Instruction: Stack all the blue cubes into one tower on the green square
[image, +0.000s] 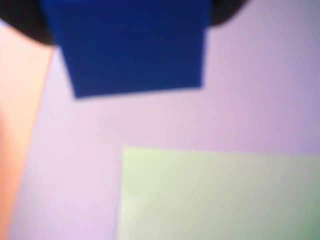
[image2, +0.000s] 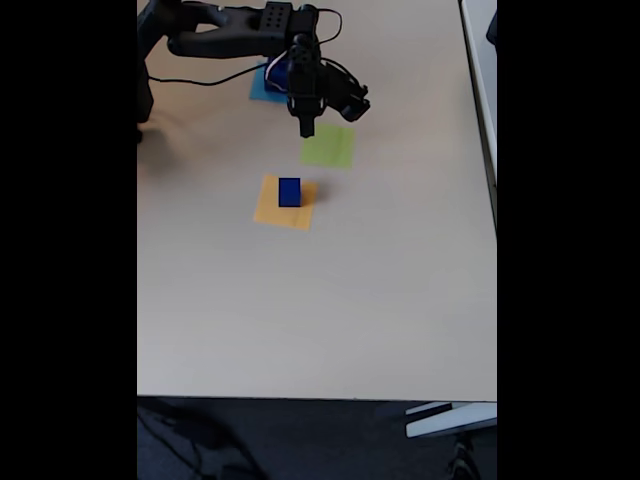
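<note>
In the fixed view your gripper (image2: 307, 128) hangs at the green square's (image2: 328, 146) ten o'clock corner, above the table (image2: 300, 300). The wrist view shows a blurred blue cube (image: 132, 47) at the top edge, flanked by dark gripper parts, so the jaws seem closed on it, with the green square (image: 220, 195) at its five o'clock. A second cube (image2: 289, 192) sits on the orange square (image2: 270, 210), at seven o'clock from the green one. A light-blue square (image2: 262, 88) lies behind the arm.
</note>
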